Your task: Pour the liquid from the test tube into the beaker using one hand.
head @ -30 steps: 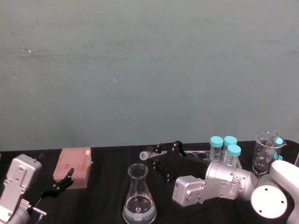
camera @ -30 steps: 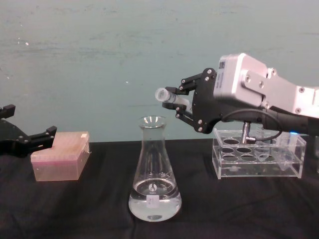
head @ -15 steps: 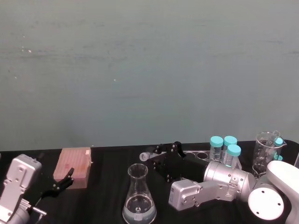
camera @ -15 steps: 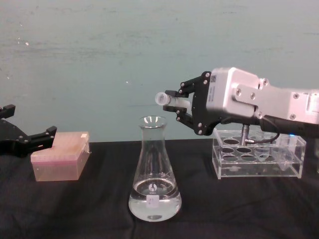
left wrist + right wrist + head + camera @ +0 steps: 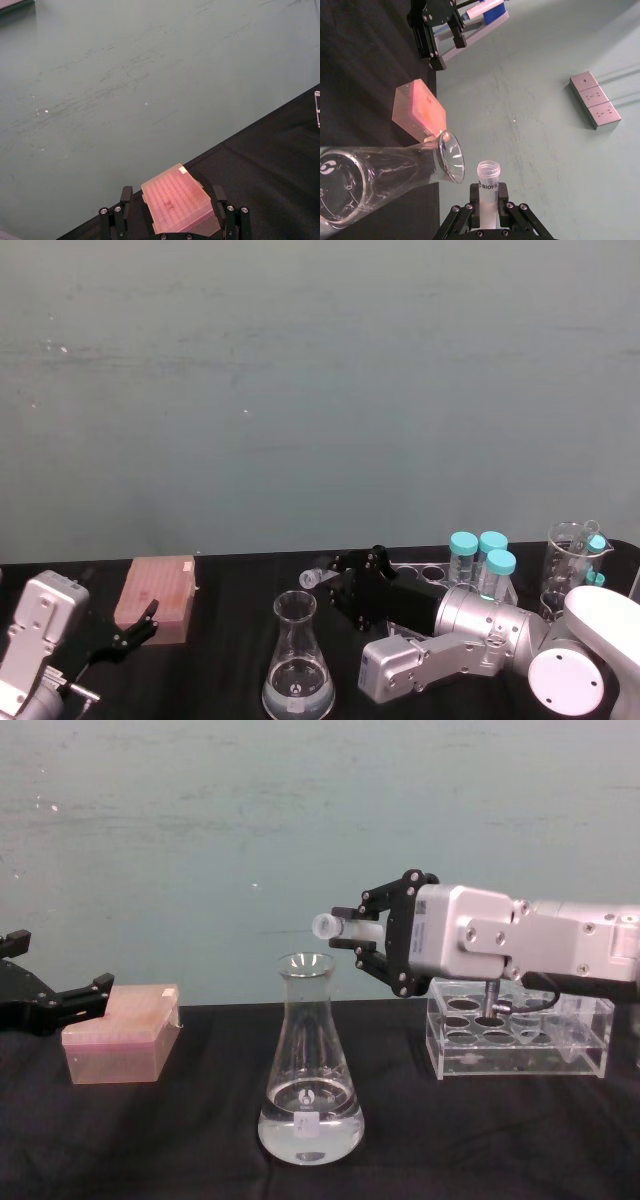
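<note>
1. Glass is your first worry. The beaker (image 5: 310, 1070) stands free on the black surface (image 5: 200, 1150), and its narrow mouth makes a small target. The right gripper (image 5: 352, 931) is clamped on the test tube (image 5: 333, 926). It holds the tube nearly level, rim toward the robot's left, above the right edge of the mouth and clear of the glass.
2. Depth is the doubtful part (the chest view may flatter it). In the right wrist view the tube rim sits over the beaker mouth, not beside it. If you drift from here, the stream may run down the outside or onto the surface.
3. A slim tube tends to let go in a gulp, so a quick wrist roll could overshoot the neck. I cannot tell how much is left in the tube. Clear liquid (image 5: 310, 1132) already lies in the beaker's base.
4. Lowering to close the gap risks knocking the rim and rocking the beaker.
5. Smooth plastic may slide out through the fingers once the mouth points down.
6. The tube rack (image 5: 520, 1035) sits just under your right arm, so mind it when you drop. The left gripper (image 5: 75, 995) is parked well away beside the pink box (image 5: 120, 1030), fingers apart.
</note>
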`<state>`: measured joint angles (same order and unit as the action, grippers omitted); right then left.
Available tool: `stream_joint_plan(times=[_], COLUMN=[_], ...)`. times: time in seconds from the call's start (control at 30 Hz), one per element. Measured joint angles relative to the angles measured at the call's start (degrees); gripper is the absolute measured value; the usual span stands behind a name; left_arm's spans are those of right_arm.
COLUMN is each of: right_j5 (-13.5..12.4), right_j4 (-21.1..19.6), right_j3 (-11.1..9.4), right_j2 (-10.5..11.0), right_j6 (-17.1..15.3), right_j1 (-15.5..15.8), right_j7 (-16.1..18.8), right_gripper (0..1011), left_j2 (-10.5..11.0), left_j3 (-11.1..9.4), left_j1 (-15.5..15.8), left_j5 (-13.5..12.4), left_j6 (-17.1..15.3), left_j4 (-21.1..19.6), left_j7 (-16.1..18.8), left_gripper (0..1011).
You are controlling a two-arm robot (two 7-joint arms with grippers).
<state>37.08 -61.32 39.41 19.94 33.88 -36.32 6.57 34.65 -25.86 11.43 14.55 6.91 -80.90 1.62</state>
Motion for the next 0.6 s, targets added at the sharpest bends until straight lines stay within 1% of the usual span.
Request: stream_joint_plan(times=[0.03, 0.3, 0.6], right_j5=[0.0, 3.0, 4.7], right_j4=[0.0, 0.4, 0.7], right_j3=[0.0, 1.0, 1.9], right_j2=[0.0, 0.2, 0.4], right_j6=[0.0, -0.3, -0.3], right_j1=[0.0, -0.5, -0.9], right_j7=[0.0, -3.0, -4.7], right_gripper=[198, 198, 198], left_j2=[0.0, 0.0, 0.0], left_j3=[0.0, 0.0, 0.0], left_j1=[0.0, 0.0, 0.0], left_j5=[0.0, 0.0, 0.0], left_j6=[0.0, 0.0, 0.0], left_j4=[0.0, 0.0, 0.0], left_j7=[0.0, 0.0, 0.0], left_gripper=[1000, 1000, 1000])
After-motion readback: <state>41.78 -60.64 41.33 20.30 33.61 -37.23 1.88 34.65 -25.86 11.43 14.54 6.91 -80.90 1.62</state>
